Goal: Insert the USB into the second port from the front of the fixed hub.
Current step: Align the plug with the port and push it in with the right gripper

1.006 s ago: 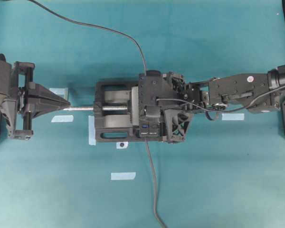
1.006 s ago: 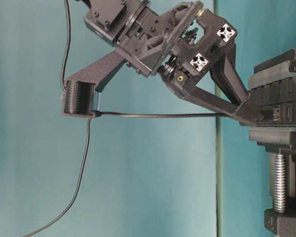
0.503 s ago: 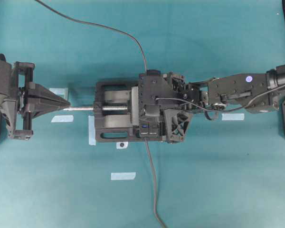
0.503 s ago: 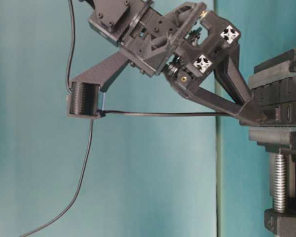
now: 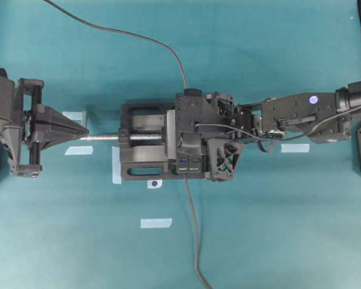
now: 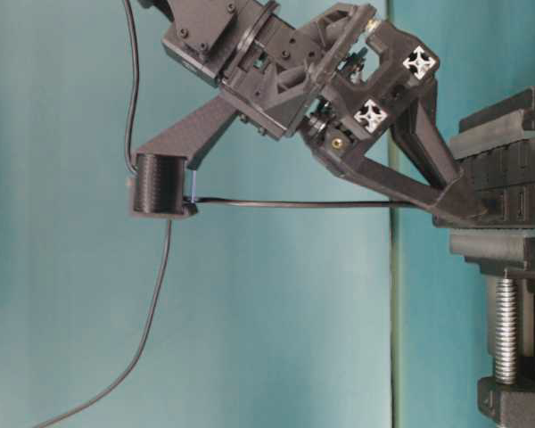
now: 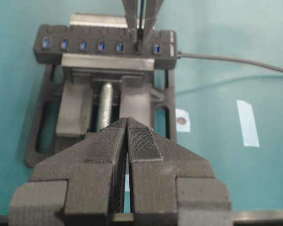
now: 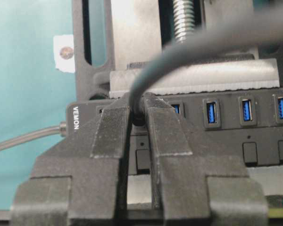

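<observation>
1. Since a second ago, my right gripper [image 6: 468, 207] has pushed its tips closer against the face of the hub [image 6: 508, 183]; in the table-level view the short length of plug that showed between the tips and the hub is now covered. The arm has also crept a little toward nine o'clock in the overhead view.
2. That gripper is clenched on the USB plug [image 8: 137, 112], its fingers [image 8: 108, 132] squeezed on either side where the grey cable [image 8: 188, 52] leaves the plug.
3. From the left wrist view, the plug [image 7: 137, 43] sits at the second port [image 7: 137, 47] from the end with the hub's own cable, with one open blue port at three o'clock of it and five at nine o'clock.
4. I judge the insertion as under way and near its end: the plug is in the right slot, but I cannot tell from these views whether it is fully seated.
5. My left gripper [image 7: 128, 141] is closed on nothing, parked at nine o'clock of the vise [image 5: 141, 150] and pointing along its silver screw [image 5: 108, 138].
6. Left to do, as I see it: finish the push if needed, let go, and back the right arm away without tugging the cable.
</observation>
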{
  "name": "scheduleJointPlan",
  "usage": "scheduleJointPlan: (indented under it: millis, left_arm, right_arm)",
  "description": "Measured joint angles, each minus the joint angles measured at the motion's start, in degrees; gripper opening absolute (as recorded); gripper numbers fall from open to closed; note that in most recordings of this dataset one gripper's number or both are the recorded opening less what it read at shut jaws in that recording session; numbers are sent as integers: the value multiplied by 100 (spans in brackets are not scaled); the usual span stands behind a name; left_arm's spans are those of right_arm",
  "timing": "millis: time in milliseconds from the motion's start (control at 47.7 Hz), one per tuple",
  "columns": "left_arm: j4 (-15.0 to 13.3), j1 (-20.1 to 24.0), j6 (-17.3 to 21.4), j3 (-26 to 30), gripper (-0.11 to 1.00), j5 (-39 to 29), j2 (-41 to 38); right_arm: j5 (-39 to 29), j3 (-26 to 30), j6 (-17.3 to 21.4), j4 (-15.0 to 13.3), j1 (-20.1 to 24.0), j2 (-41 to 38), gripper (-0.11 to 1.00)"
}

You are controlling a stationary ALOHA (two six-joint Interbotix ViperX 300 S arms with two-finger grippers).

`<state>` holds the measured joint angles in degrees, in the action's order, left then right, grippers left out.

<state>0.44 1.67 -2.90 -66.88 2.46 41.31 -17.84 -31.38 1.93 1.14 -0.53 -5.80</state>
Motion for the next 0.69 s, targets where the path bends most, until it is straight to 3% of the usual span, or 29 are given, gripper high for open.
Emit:
scheduleJointPlan:
  millis: [691]
  left_arm:
    - [0, 0, 0, 0, 0, 0, 9]
  right_arm:
    - [-132, 70, 0, 0, 0, -18, 5]
